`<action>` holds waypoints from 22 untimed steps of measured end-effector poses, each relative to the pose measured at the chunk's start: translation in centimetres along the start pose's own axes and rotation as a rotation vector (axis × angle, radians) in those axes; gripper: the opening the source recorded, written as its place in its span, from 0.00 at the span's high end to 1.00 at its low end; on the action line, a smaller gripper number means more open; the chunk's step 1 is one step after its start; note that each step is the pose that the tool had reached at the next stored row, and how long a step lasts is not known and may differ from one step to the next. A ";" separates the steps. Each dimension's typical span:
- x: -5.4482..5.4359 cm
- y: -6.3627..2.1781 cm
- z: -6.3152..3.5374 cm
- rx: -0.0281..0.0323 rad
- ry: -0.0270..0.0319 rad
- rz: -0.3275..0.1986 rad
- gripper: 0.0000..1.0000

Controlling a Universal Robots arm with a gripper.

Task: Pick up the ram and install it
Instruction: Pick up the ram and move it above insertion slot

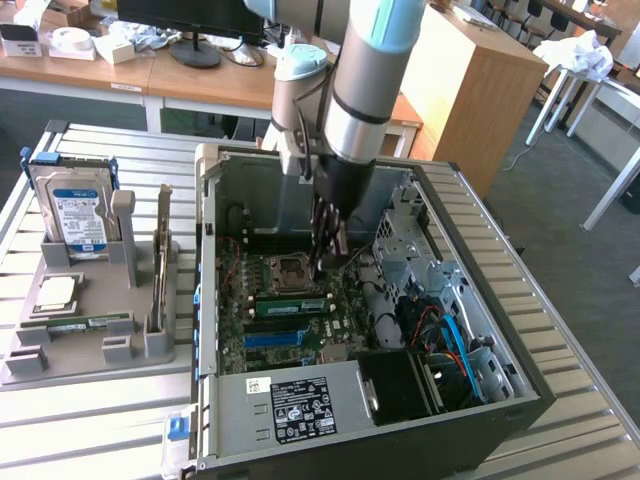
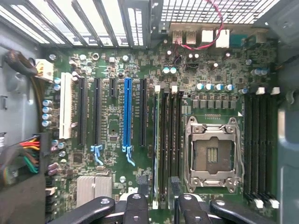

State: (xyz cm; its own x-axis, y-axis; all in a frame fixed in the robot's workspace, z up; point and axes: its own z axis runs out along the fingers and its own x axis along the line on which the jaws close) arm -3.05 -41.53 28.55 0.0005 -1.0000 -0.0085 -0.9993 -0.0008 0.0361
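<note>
- Step: tail end of the install, by my read. Ram [image 1: 290, 304] stands on edge in a slot just beside socket [image 1: 292, 268], between it and blue slot [image 1: 275, 338].
- Gripper [image 2: 159, 185] is released, hanging low near the socket. Its fingers [image 2: 142, 191] are spread either side of the ram's end and grasp nothing.
- Seating: can't tell whether the latches have closed.
- Next move, as I judge it, calls for straight vertical travel with no sideways drift. Room is tight, with the socket frame on one side and neighbouring slots on the other.
- Surface: case [image 1: 300, 205] lies open on slatted metal table [image 1: 90, 420].
- Grey fixture [image 1: 75, 350] sits well apart from the socket, outside the case, and holds hard drive [image 1: 75, 210].
- Room: wooden desks [image 1: 200, 75] and cabinet [image 1: 470, 80] stand beyond the socket end of the case, on a grey floor.
</note>
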 end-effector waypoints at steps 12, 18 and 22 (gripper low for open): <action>0.0 0.12 -3.83 0.0000 0.0073 0.000 0.69; -0.1 0.22 -6.56 0.0000 0.0146 0.000 0.69; -0.1 0.23 -6.78 0.0001 0.0148 0.001 0.69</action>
State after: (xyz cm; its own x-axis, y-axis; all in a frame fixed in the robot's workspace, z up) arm -3.04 -41.53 35.33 0.0005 -1.0000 0.0063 -0.9993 -0.0003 0.0361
